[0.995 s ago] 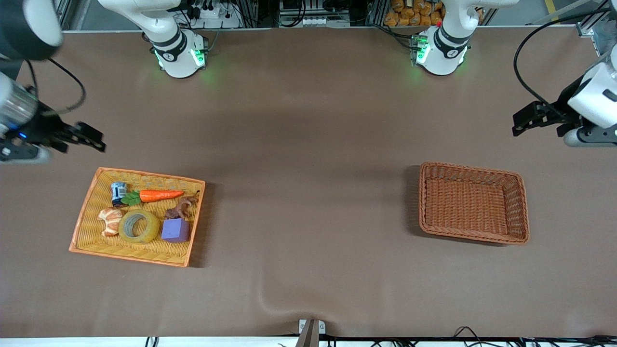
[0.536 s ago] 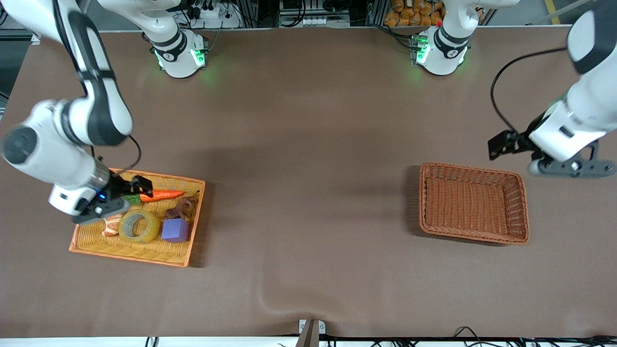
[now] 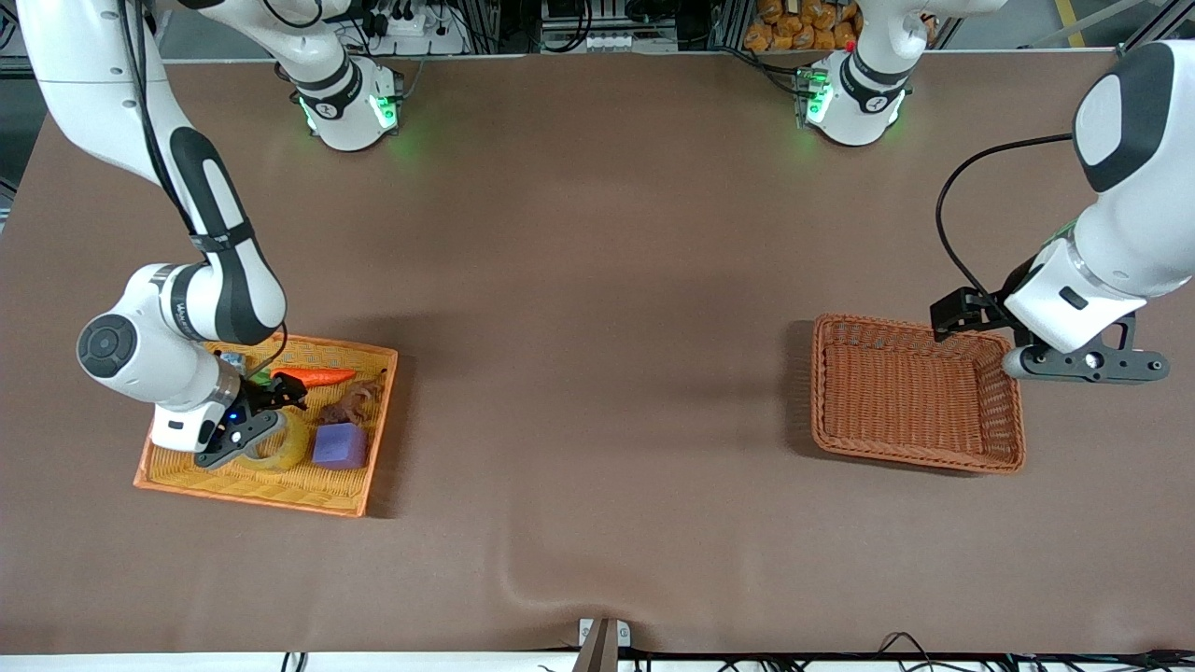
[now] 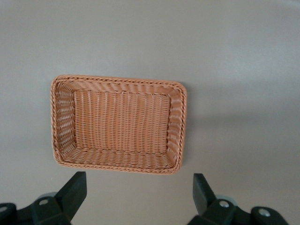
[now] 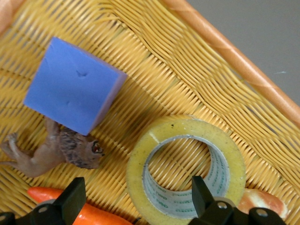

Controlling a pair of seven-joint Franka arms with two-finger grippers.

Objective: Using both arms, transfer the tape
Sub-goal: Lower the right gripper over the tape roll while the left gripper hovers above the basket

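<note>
Over the yellow tray (image 3: 252,485), the right claw (image 5: 136,206) hung low with its two fingers spread wide and nothing between them, one finger above the hole of the single roll of tape (image 5: 186,166). That tape lay flat in the tray, partly covered by the claw in the front view (image 3: 280,448). Around it in the tray lay one purple block (image 3: 340,445), one toy lion (image 5: 51,152), one carrot (image 3: 313,377) and one croissant (image 5: 260,202), with a small can (image 3: 231,358) just showing beside the arm. At the left arm's end of the counter (image 3: 597,280) sat one brown wicker basket (image 3: 917,392). The left claw (image 4: 138,199) hung over the counter beside the basket, fingers wide apart and holding nothing.
</note>
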